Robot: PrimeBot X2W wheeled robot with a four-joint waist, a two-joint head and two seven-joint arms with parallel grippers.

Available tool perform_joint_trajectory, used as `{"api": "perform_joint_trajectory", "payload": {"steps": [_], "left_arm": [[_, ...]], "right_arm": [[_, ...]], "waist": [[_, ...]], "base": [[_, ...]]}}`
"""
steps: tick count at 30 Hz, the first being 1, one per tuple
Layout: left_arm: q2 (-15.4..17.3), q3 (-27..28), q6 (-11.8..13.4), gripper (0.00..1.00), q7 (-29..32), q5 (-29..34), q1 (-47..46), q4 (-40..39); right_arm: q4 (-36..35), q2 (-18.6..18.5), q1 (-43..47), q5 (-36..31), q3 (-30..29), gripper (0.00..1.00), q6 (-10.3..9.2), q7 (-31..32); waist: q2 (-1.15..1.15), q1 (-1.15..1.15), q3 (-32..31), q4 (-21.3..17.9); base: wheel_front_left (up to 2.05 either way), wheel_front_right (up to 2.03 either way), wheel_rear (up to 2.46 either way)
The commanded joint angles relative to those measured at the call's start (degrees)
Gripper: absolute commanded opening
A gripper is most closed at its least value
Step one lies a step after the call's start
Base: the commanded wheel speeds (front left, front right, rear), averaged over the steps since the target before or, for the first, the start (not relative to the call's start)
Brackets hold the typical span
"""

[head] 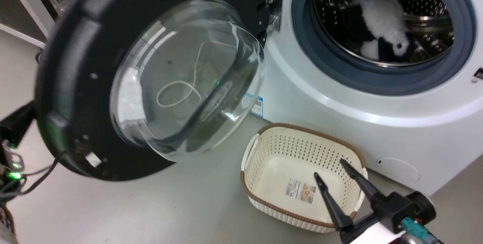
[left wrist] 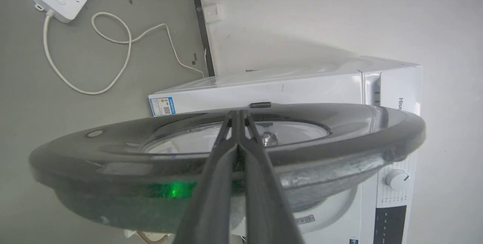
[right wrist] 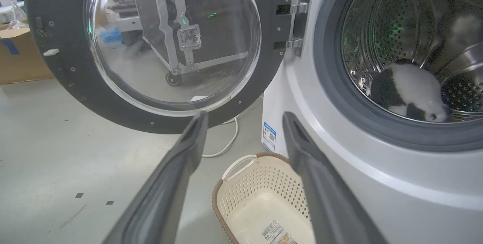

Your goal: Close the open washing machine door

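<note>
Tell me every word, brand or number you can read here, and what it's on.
"Hise": brand letters on the washing machine, the rest hidden behind the washing machine door.
Blue sticker on the machine's front: print too small to read.
Label in the basket: too blurred to read.
Markings beside the dial: too small to read.

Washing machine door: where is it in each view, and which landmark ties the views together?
Head view: the washing machine door fills the upper left.
Left wrist view: it lies edge-on across the middle.
Right wrist view: it hangs open at upper left.
Shared landmark: the blue sticker.
</note>
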Motion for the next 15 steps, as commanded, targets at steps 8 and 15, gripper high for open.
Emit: {"api": "perform_joint_trajectory", "payload": {"steps": [8,15], "left_arm": [[-8.4,-3.7,-1.4,0.00,9.3,-4.3,9.3,-10.5],[-14.9,-8.0,0.6,0.00,12.9,-7.7,20.0,-22.6]], "right_arm": [[0.2,2.2,0.7,0.4,-3.4,1.00,0.05,-0.2],[0.1,3.2,1.0,-0.3,-6.8,1.00,0.05,-0.2]], "waist": [[0.00,0.00,-4.9,-1.4],[0.00,0.00,-6.7,-4.6]], "base": [[0.00,0.00,0.00],[0.00,0.00,0.00]]}}
